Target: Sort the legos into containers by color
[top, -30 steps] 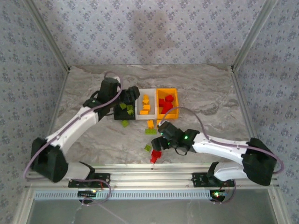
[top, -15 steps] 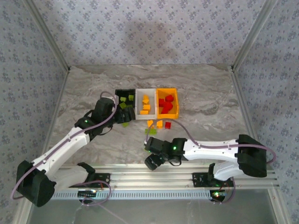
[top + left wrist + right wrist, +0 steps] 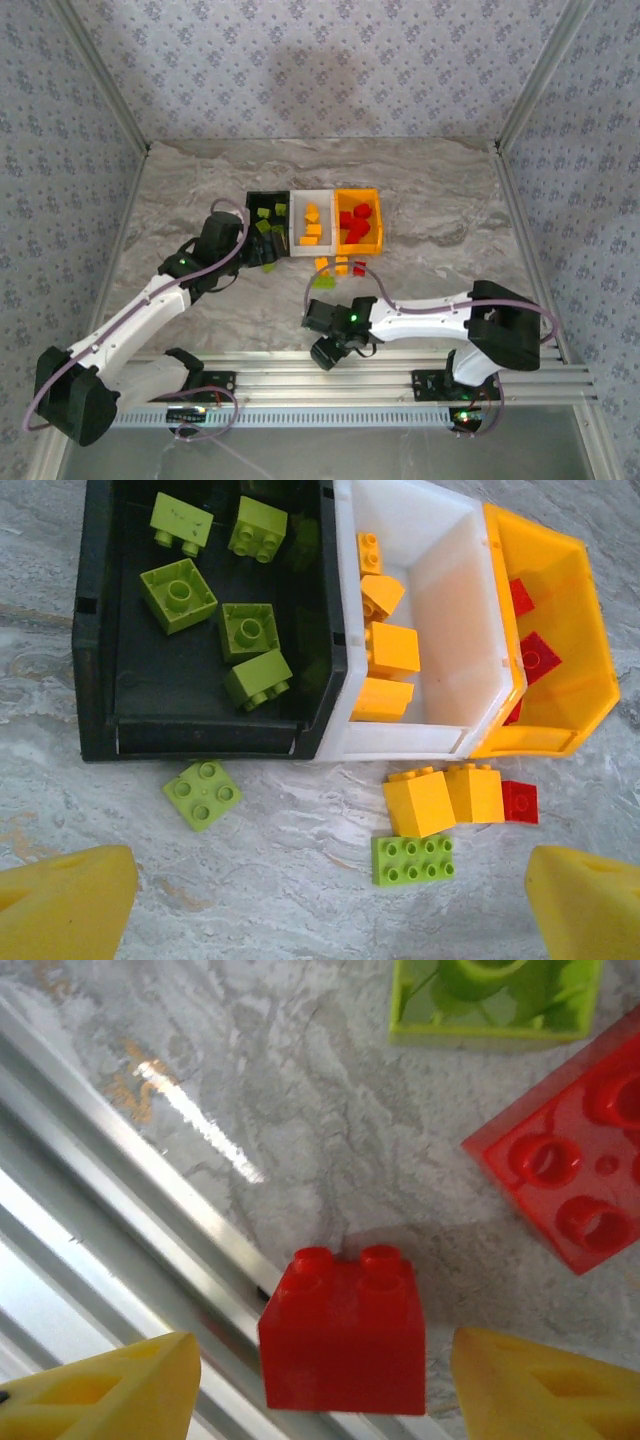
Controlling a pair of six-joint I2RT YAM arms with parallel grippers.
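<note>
R: I see right gripper (image 3: pixel 320 1352) wide astride red brick (image 3: pixel 345 1345), well short of white bin (image 3: pixel 442 610), moved and lowered | L: left gripper (image 3: pixel 328 868) wide, empty, moved and lowered

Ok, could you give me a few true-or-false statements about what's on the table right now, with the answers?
1. The black bin holds only lime green bricks. True.
2. The white bin holds red bricks. False: it holds orange-yellow bricks.
3. A red brick lies ungripped between the open fingers of the right gripper. True.
4. Every green brick is binned. False: one green brick lies on the table before the black bin.
5. The left gripper grips a brick. False: it is open and empty.
</note>
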